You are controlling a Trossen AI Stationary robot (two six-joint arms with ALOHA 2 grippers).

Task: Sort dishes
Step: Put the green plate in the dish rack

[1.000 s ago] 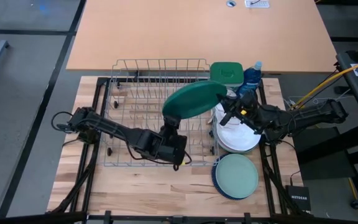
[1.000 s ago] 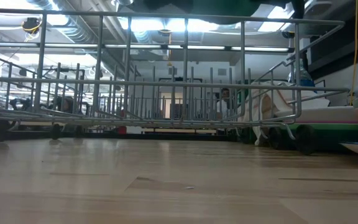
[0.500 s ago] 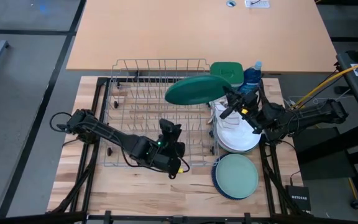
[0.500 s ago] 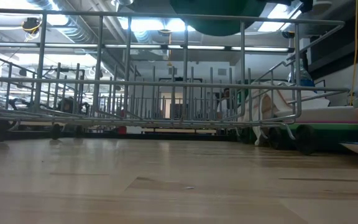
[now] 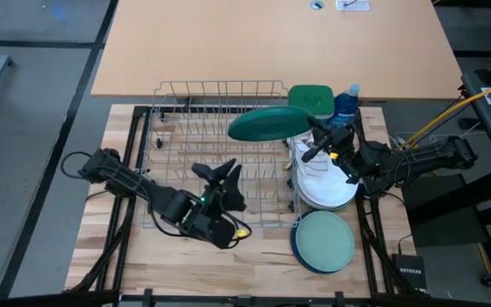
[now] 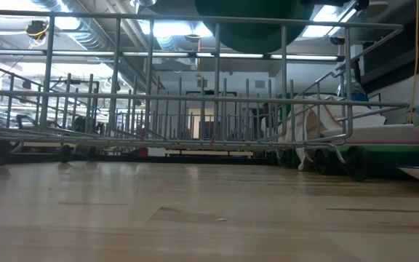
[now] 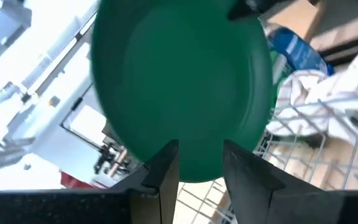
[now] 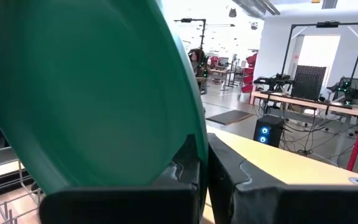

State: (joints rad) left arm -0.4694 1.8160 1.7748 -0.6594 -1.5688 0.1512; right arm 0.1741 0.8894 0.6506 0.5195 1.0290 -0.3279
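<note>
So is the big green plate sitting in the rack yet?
No. The dark green plate hangs above the dish rack, pinched at its rim by the right gripper.

Bright workshop (image 6: 195,109), tan tabletop (image 5: 271,43)

The dark green plate (image 6: 249,25) is cut off by the low view's top edge, and its rim is blurred in the left wrist view. The white plate (image 5: 326,194) lies partly hidden under the beige-and-white cloth (image 5: 314,159). The navy plate (image 5: 297,249) shows only as a thin crescent beneath the pale teal plate (image 5: 325,240).
</note>
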